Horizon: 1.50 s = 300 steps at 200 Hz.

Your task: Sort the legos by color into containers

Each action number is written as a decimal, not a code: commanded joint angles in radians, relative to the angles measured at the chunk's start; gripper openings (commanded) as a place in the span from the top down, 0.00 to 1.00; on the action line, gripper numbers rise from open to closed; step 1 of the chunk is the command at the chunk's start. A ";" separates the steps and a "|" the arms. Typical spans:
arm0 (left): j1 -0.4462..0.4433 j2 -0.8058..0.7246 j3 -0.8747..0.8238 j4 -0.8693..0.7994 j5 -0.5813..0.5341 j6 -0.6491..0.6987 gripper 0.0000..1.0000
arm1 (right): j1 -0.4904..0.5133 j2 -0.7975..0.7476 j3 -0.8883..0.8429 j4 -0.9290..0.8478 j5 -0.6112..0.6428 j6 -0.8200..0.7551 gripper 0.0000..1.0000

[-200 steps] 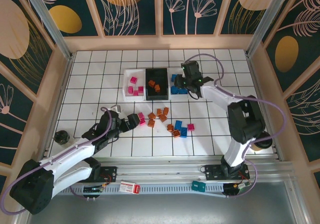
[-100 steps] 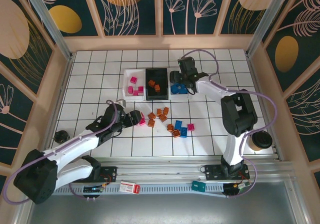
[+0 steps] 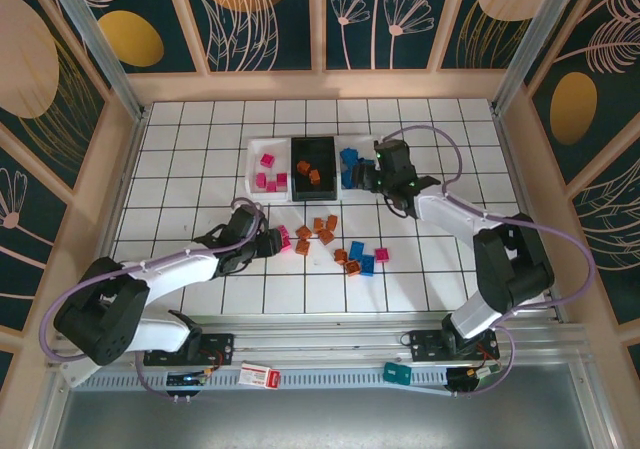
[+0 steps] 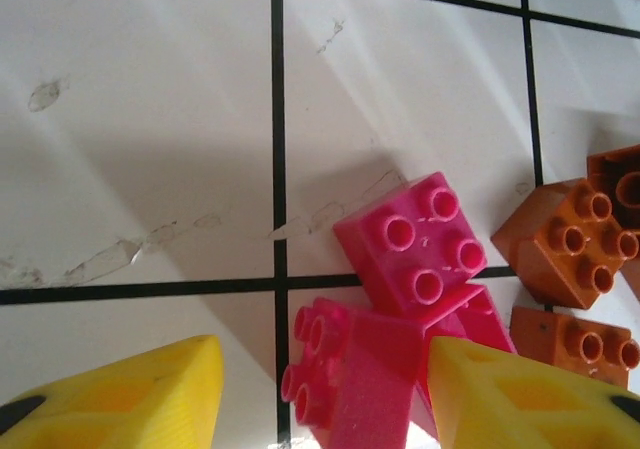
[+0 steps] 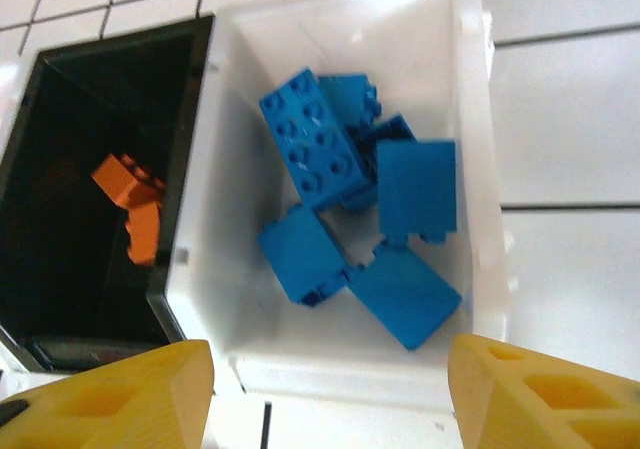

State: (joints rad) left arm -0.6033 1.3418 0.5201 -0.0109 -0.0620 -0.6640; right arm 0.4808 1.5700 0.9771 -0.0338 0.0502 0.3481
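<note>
My left hand stands half open low over the white tiled desk. Its yellow fingers straddle a small magenta plastic brick that lies tipped on its side, studs facing the finger at the left of the wrist view. The other finger touches its smooth end, but a gap shows on the stud side, so nothing is gripped yet. Just ahead of the fingers and touching the tipped one, a second magenta brick sits studs up, turned diagonal to the grid lines. To the right of the hand sit two orange plastic bricks, studs up.

My right hand is partly open and empty above the near rim of the white shallow tray. Ahead of its fingers lie the blue plastic bricks, most with smooth faces up. The longest blue brick is studs up, its long axis slanting away from the hand toward the black tray alongside.

Compared with a second ago, the left hand has narrowed from full spread and its arm lies lower along the desk. The right hand, then nearly closed over the blue bricks, has opened.
</note>
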 commanded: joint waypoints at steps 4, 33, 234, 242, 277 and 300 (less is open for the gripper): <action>-0.004 0.039 0.036 0.035 -0.013 0.031 0.47 | 0.013 -0.062 -0.046 0.049 -0.021 0.041 0.36; -0.004 0.080 0.022 0.056 0.013 0.025 0.51 | 0.016 -0.096 -0.074 0.052 -0.018 0.046 0.36; -0.003 -0.003 0.070 -0.075 -0.019 0.026 0.66 | 0.203 -0.153 -0.252 0.132 -0.030 0.080 0.36; -0.002 -0.015 0.052 -0.074 -0.037 0.016 0.58 | 0.230 -0.141 -0.246 0.132 -0.030 0.080 0.36; -0.002 -0.058 0.025 -0.070 -0.085 0.010 0.32 | 0.279 -0.103 -0.219 0.148 -0.028 0.091 0.36; 0.003 -0.039 0.030 -0.090 -0.177 -0.014 0.30 | 0.288 -0.092 -0.204 0.145 -0.024 0.092 0.36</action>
State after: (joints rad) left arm -0.6033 1.3048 0.5484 -0.0860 -0.1436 -0.6552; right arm 0.7601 1.4635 0.7334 0.0826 0.0174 0.4324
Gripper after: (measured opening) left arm 0.690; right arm 0.643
